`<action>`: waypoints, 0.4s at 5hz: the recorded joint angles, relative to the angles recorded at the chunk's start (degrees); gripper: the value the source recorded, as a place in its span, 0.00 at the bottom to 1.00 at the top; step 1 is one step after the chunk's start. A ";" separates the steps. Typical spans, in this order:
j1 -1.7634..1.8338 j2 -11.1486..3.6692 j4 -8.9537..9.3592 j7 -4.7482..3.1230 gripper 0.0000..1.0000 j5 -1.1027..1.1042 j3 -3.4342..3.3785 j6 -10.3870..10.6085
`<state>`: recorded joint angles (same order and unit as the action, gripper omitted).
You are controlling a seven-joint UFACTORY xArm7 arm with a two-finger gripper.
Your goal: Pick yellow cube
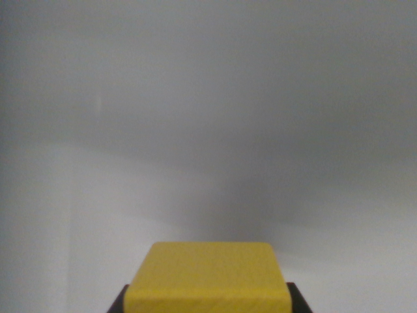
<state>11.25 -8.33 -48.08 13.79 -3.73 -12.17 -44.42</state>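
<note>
The yellow cube (207, 274) fills the bottom middle of the wrist view, its top face and front edge showing. Dark fingers (118, 305) of my gripper (207, 304) peek out tight against the cube's lower left and lower right corners, so the gripper is shut on it. Most of each finger is hidden behind the cube or cut off by the lower edge of the picture. No gap shows between cube and fingers.
Behind the cube lies only a plain, blurred grey-white surface (208, 130), with a soft darker shadow band across its upper and middle part. No other objects or edges show.
</note>
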 joint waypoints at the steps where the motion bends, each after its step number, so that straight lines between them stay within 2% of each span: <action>1: 0.00 0.00 0.00 0.00 1.00 0.00 0.00 0.00; 2: -0.06 1.00 -1.28 -0.01 1.00 -0.14 0.03 -2.26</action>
<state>11.19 -7.33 -49.35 13.78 -3.87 -12.14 -46.68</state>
